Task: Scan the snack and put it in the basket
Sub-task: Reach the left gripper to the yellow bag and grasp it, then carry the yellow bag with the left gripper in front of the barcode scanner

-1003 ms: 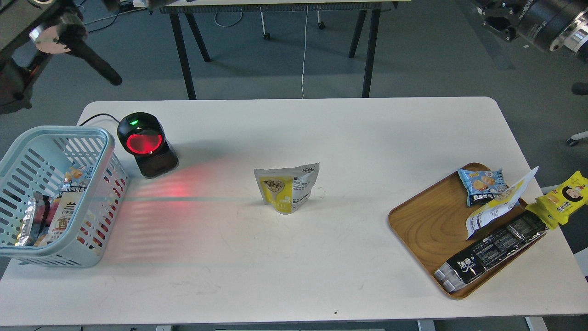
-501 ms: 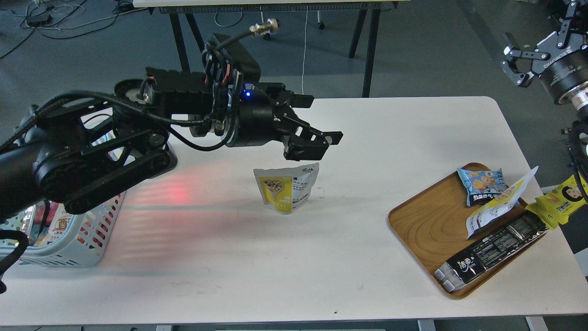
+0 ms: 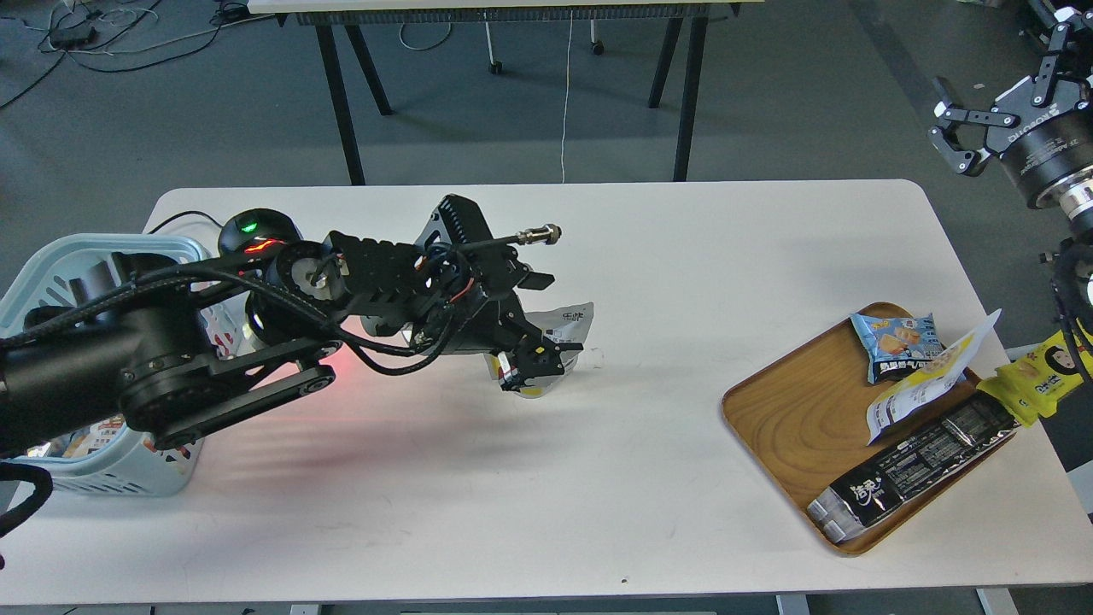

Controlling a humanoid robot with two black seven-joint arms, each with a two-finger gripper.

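Observation:
The snack (image 3: 570, 319), a yellow and silver-white foil pouch, stands upright in the middle of the white table. My left gripper (image 3: 545, 325) has come down over it and hides most of it. The jaws are open, with one finger behind the pouch and one in front. Only the pouch's silver top right corner and a bit of its yellow base show. The light blue basket (image 3: 53, 258) stands at the table's left edge, mostly hidden by my left arm. My right gripper (image 3: 999, 77) is open and empty, high off the table's far right corner.
A black scanner (image 3: 253, 231) with a red window and green light stands beside the basket, behind my left arm. A rectangular wooden tray (image 3: 790, 418) at the right holds a blue biscuit packet (image 3: 895, 340), a long black bar pack (image 3: 918, 465) and a yellow-white pouch (image 3: 926, 384).
My left arm swung in from the left and dropped until its open fingers straddle the snack. My right gripper came down at the top right. The snack has not moved.

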